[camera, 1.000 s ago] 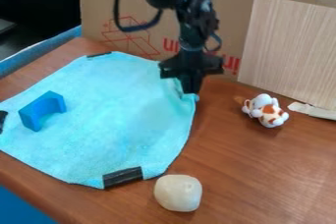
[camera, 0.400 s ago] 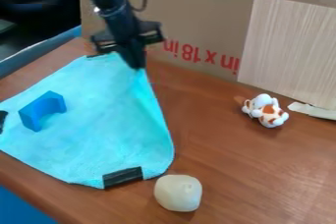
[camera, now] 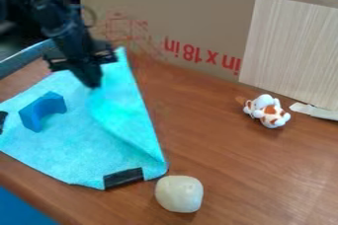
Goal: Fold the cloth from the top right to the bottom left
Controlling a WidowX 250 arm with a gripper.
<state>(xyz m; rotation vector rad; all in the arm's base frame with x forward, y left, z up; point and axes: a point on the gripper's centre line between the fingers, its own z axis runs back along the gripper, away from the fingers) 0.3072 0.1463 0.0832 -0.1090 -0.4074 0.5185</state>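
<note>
While a black piece (camera: 3, 120) at 9 o'clock is cut off by the view's edge, the cloth (camera: 72, 142) spreads mainly toward 6 o'clock from the pincer (camera: 94, 85), which pinches its lifted fold; beyond, the blurred arm (camera: 56, 21) is cropped toward 11 o'clock.

From my end this looks like a robotics lab or workshop: a printed cardboard panel (camera: 198, 17) stands upright, with my robot arm (camera: 64, 29) and brown table (camera: 224, 155) before it, a wood-grain board (camera: 290, 54) against it.
</note>
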